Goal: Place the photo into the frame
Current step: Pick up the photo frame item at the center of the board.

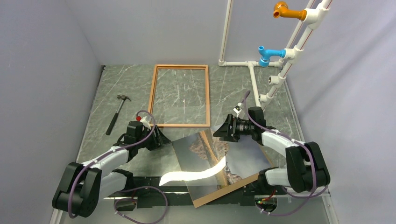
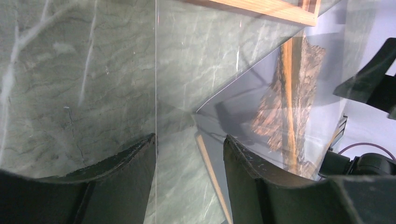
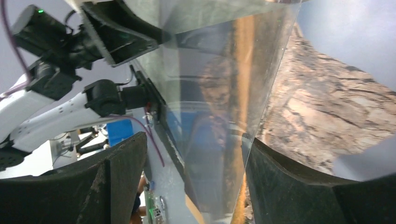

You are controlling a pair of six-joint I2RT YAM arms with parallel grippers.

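**Two robot arms work on a clear pane [image 1: 205, 161] at the near edge of the green marbled bench [image 1: 130, 84].** The photo [image 3: 336, 102], its rocky mountain plain in the right wrist view, sits there over a brown backing board [image 1: 219, 192] between the arm bases. A white band curls across the stack in the overhead view, a glare of light off the pane.

The left gripper [image 2: 189, 140] has its fingers spread, with the pane's edge running just beside one of them. The right gripper [image 3: 196, 140] is likewise spread, the sheet passing through the gap, so neither appears to pinch it. Taking the pane from opposite sides would keep so wide and thin a sheet level. Shifting it looks like a step toward freeing the print.

The frame [image 1: 180, 125] lies flat and empty just beyond, centred on the bench and seemingly within either arm's reach. A hammer [image 1: 116, 112] lies off to the left.
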